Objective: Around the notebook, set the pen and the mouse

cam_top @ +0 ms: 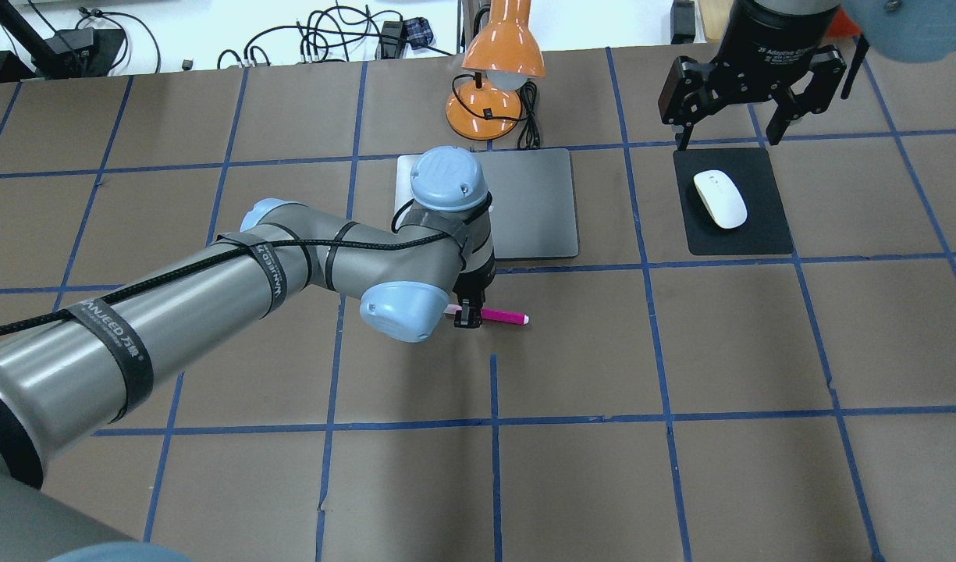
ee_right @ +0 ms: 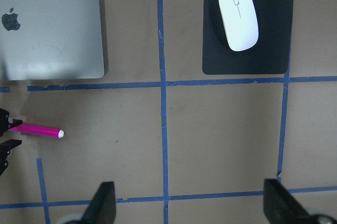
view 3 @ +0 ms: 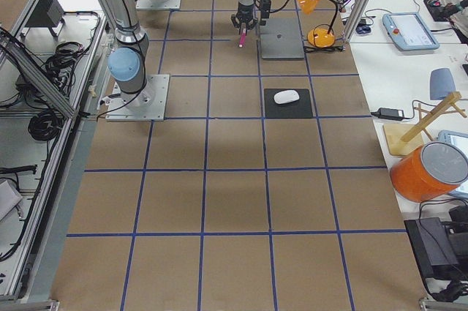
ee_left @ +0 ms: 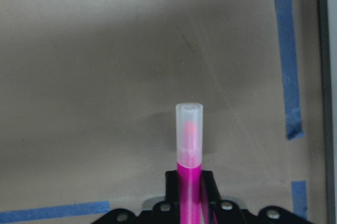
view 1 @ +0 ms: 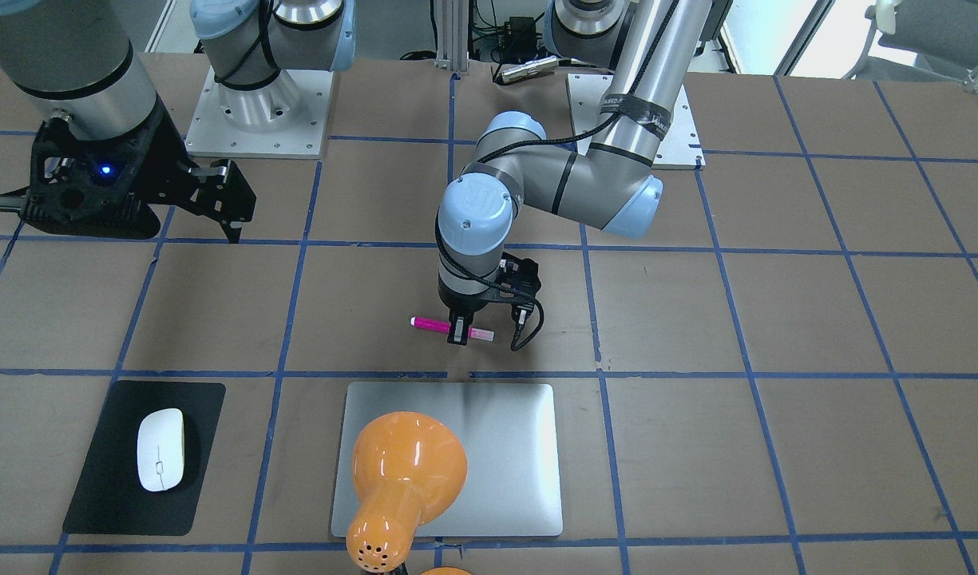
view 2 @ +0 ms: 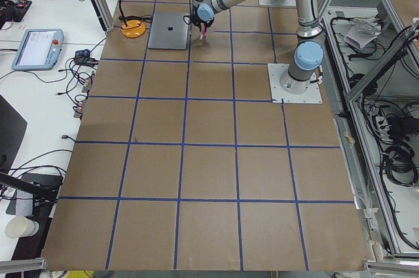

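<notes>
My left gripper (view 1: 459, 334) is opening to let go of the magenta pen (view 1: 433, 324) near its pale cap end, just on the robot's side of the silver notebook (view 1: 496, 447). In the left wrist view the pen (ee_left: 189, 134) sticks out forward from the opening fingers, over brown table. The white mouse (view 1: 160, 449) lies on a black mat (view 1: 97, 487) beside the notebook. My right gripper (cam_top: 731, 129) hangs open and empty above the bare table on the robot's side of that mat. Its wrist view looks down on the mouse (ee_right: 238, 17), the notebook (ee_right: 52, 29) and the pen (ee_right: 39, 130).
An orange desk lamp (cam_top: 502, 55) stands at the notebook's far edge, its shade hanging over the notebook (cam_top: 532, 203). Blue tape lines grid the brown table. Cables and tablets lie on the benches beyond the table's far side.
</notes>
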Robot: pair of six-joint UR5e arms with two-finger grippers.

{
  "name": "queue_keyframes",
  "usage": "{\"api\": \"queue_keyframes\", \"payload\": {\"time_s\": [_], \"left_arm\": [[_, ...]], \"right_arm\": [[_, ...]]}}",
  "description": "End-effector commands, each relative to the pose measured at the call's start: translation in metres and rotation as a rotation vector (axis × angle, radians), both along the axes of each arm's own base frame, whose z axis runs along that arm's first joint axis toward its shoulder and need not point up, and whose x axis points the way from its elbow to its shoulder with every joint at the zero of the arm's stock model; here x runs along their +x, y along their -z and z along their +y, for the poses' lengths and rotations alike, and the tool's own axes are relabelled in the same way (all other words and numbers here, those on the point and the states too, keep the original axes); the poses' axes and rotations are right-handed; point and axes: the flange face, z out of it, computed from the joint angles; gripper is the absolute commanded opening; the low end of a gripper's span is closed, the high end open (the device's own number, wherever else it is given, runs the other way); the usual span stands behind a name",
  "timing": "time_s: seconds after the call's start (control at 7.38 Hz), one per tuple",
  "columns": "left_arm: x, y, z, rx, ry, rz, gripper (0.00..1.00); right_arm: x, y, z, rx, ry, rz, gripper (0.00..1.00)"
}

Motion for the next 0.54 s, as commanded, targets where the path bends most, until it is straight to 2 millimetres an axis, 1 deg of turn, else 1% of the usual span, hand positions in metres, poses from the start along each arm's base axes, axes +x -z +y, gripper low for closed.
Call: {"api": "queue_keyframes", "payload": {"time_s": [0.0,0.14,0.27,0.41], "left_arm": [[0.001,-0.006,-0.002,-0.016,0.029,0.0,0.91],[0.013,-0.016,-0.011,-0.041,0.203,0.007,0.92],[0.06,-0.028,-0.04,-0.063,0.41,0.018,0.97],[0.1,-0.041,-0.059,-0.081,0.589,0.023,0.98]], "right_arm": [[-0.008,0.005,-0.002,0.011,0.003,-0.003,1.0],[-0.006,0.005,-0.002,0.006,0.001,-0.006,1.0],[-0.008,0.006,-0.003,0.006,0.004,-0.005,1.0],[-0.008,0.006,-0.003,0.005,0.004,-0.005,1.0]]}}
